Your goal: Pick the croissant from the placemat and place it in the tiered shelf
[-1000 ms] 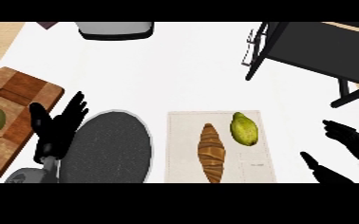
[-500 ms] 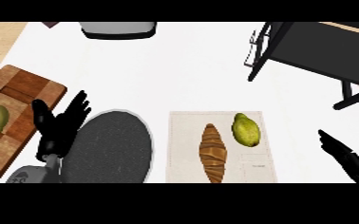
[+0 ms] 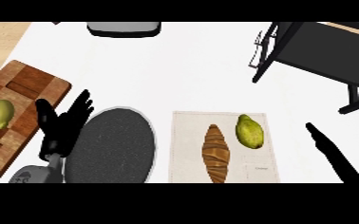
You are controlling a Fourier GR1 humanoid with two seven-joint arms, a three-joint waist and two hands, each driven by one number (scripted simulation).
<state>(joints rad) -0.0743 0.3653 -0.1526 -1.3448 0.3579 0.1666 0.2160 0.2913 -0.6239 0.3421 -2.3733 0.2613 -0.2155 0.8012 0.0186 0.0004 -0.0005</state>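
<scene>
1. Head view, task's things: the croissant (image 3: 216,153) lies lengthwise near the middle of the placemat (image 3: 191,135), at the frame's lower centre. A green fruit (image 3: 250,131) sits just beside it to the upper right, not touching it.
2. The shelf (image 3: 313,47), a black frame, stands at the upper right, well apart from the placemat across bare tabletop (image 3: 175,76).
3. The right hand (image 3: 335,153) shows at the lower right edge, just past the placemat's right side. The part in view is straight fingers, holding nothing and clear of the croissant.
4. The left hand (image 3: 64,124) rests at the lower left, open with fingers up, between the wooden board (image 3: 32,88) and a dark plate (image 3: 110,147).
5. Step in hand, as I judge it: the reach; the croissant is not yet grasped.
6. The next move calls for the right hand to travel left over the placemat, pass the fruit without nudging it, and curl round the croissant.
</scene>
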